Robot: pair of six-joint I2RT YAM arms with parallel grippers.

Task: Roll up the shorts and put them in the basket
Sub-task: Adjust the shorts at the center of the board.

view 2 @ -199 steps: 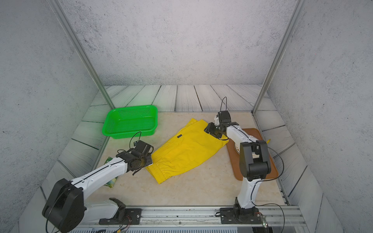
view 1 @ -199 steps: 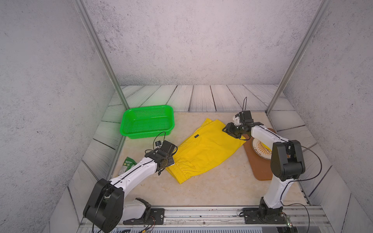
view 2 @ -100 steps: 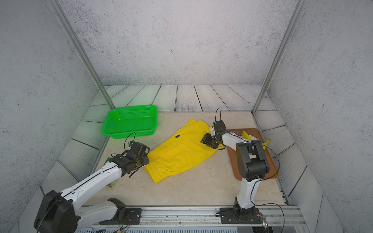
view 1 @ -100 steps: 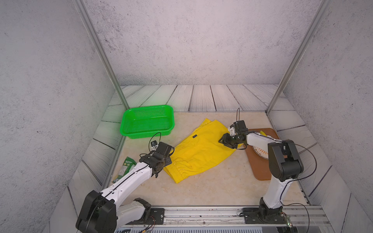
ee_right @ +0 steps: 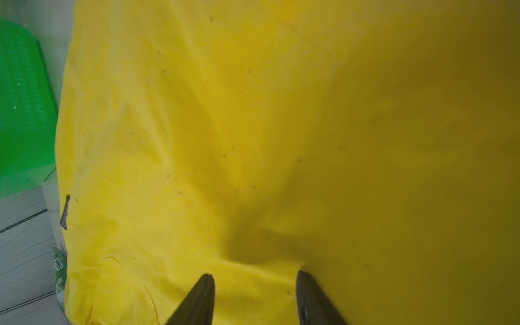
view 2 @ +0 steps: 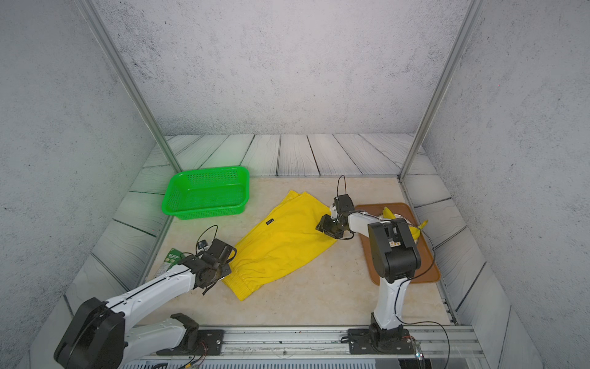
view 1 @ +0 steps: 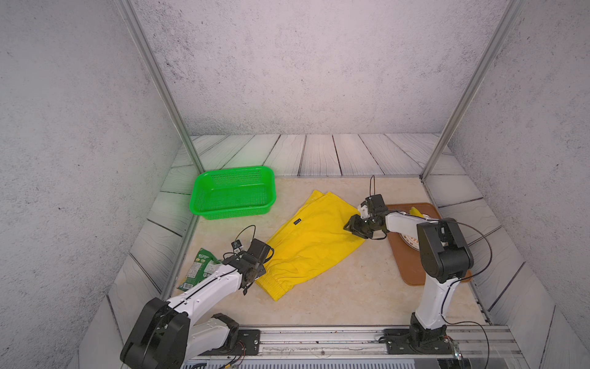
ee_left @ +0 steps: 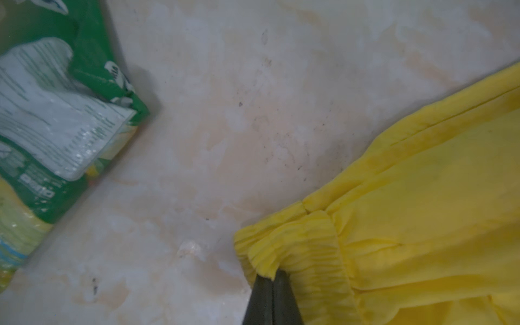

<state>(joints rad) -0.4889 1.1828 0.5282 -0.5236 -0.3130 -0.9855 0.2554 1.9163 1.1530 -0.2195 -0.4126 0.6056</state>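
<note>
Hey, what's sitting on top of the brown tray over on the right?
On the tray: a plate and yellow bananas, each only partly visible. The right arm covers the rest.

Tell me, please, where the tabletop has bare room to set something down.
Bare: the near strip between the shorts and front rail, and the back stretch between the green basket and brown tray. Crowded: around the green snack packet and left gripper.
</note>
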